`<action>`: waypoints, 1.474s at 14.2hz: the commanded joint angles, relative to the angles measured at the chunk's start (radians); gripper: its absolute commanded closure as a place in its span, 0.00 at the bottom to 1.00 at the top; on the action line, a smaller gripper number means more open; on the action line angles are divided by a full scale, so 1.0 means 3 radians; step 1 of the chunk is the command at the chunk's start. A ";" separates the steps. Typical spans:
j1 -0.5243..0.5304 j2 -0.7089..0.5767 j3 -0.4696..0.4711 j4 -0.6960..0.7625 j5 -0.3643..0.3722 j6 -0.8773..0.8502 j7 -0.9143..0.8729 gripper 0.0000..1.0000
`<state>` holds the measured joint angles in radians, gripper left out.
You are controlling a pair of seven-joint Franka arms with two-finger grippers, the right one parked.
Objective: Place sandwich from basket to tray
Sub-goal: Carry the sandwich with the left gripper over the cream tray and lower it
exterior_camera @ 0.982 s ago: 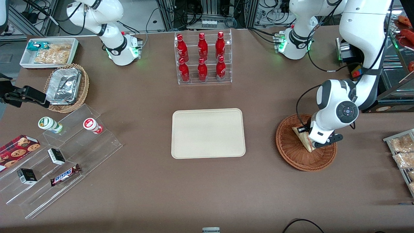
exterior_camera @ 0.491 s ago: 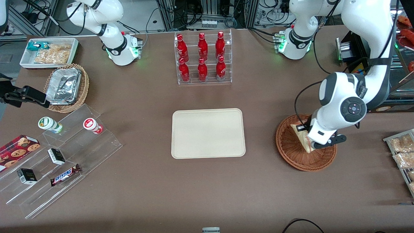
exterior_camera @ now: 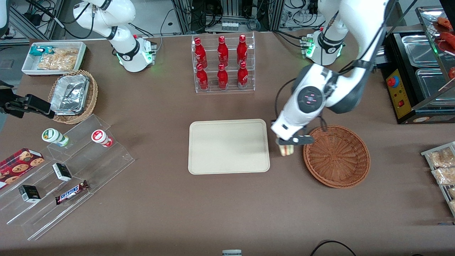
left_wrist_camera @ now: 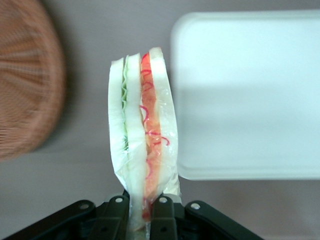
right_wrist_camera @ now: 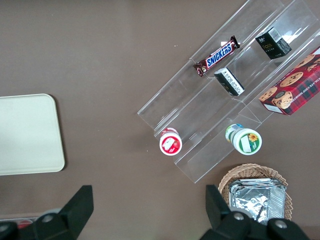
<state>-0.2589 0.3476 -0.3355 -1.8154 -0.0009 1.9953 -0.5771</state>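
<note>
We are carrying the sandwich [exterior_camera: 286, 150], our claw [exterior_camera: 287, 143] pinching it, between basket [exterior_camera: 336, 156] and tray [exterior_camera: 227, 146]; lowering it flat matters.

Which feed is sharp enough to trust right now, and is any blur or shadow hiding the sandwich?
Left wrist view: sandwich crisp in the tool, shut on it; basket blurred; a soft shadow band crosses the tray. Front view: even light, sharp; sandwich small under the tool, between tray and basket.
</note>
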 commanded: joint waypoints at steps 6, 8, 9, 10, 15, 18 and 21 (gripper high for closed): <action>-0.0819 0.1121 0.0050 0.1280 -0.0120 0.0011 -0.0566 0.91; -0.0784 0.1249 0.0050 0.1367 -0.0125 0.0072 -0.0500 0.91; -0.0783 0.1305 0.0045 0.1383 -0.0130 0.0184 -0.0465 0.91; -0.0794 0.1351 0.0050 0.1388 -0.0130 0.0317 -0.0459 0.91; -0.0799 0.1520 0.0050 0.1526 -0.0120 0.0370 -0.0464 0.88; -0.0855 0.1561 0.0055 0.1526 -0.0064 0.0380 -0.0469 0.48; -0.0860 0.1567 0.0055 0.1526 -0.0058 0.0400 -0.0480 0.00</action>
<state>-0.5055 0.8004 -0.3218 -1.3911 -0.0383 2.1142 -0.7145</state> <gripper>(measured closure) 0.414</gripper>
